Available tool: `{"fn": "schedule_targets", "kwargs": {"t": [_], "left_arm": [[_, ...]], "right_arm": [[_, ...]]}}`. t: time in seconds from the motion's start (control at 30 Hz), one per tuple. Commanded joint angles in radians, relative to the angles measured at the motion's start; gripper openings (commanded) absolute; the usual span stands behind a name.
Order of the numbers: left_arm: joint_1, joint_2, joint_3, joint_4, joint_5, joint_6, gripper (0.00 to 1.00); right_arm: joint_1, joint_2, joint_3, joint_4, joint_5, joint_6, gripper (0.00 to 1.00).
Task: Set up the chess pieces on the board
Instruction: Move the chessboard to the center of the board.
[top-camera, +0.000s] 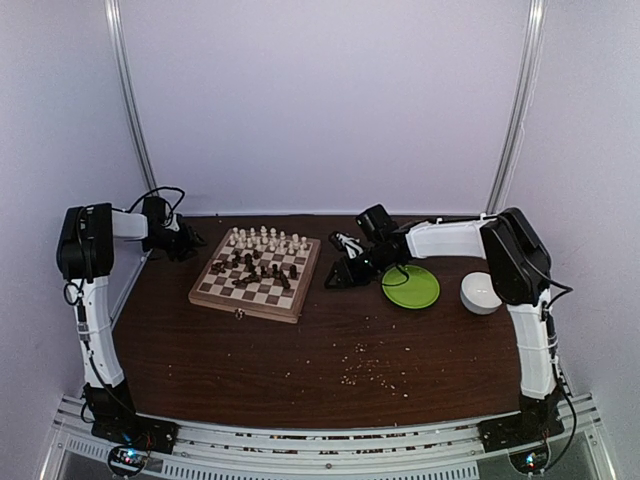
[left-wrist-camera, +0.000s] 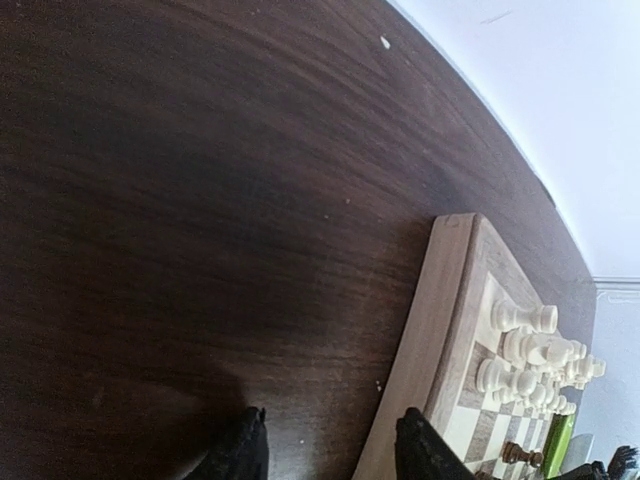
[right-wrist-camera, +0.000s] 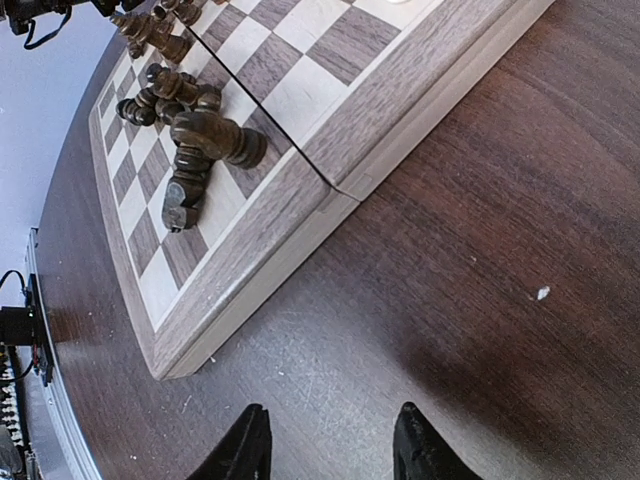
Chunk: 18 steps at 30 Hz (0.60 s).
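Note:
The chequered wooden board (top-camera: 215, 293) lies at the table's back left. Pale pieces (top-camera: 268, 240) stand in rows along its far edge. Dark pieces (top-camera: 258, 268) are scattered near its middle, some lying down. My left gripper (top-camera: 190, 242) is open and empty, low over the table just left of the board's far left corner (left-wrist-camera: 450, 300). My right gripper (top-camera: 335, 278) is open and empty over bare table just right of the board's right edge (right-wrist-camera: 330, 200). The right wrist view shows toppled dark pieces (right-wrist-camera: 195, 140). The left wrist view shows pale pieces (left-wrist-camera: 530, 345).
A round green plate (top-camera: 411, 287) and a white bowl (top-camera: 481, 293) sit right of the right gripper. Small crumbs (top-camera: 372, 372) dot the table's front middle. White walls close in the back and both sides.

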Motion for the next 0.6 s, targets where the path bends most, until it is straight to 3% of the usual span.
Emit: {"fn": "schedule_targets", "kwargs": {"t": [0.0, 0.57], "left_arm": [[-0.028, 0.031, 0.040, 0.073, 0.084, -0.032, 0.45], [-0.112, 0.044, 0.003, 0.040, 0.138, 0.002, 0.33]], "right_arm": [[0.012, 0.045, 0.058, 0.002, -0.066, 0.070, 0.42], [0.023, 0.137, 0.155, 0.017, -0.096, 0.145, 0.46]]}}
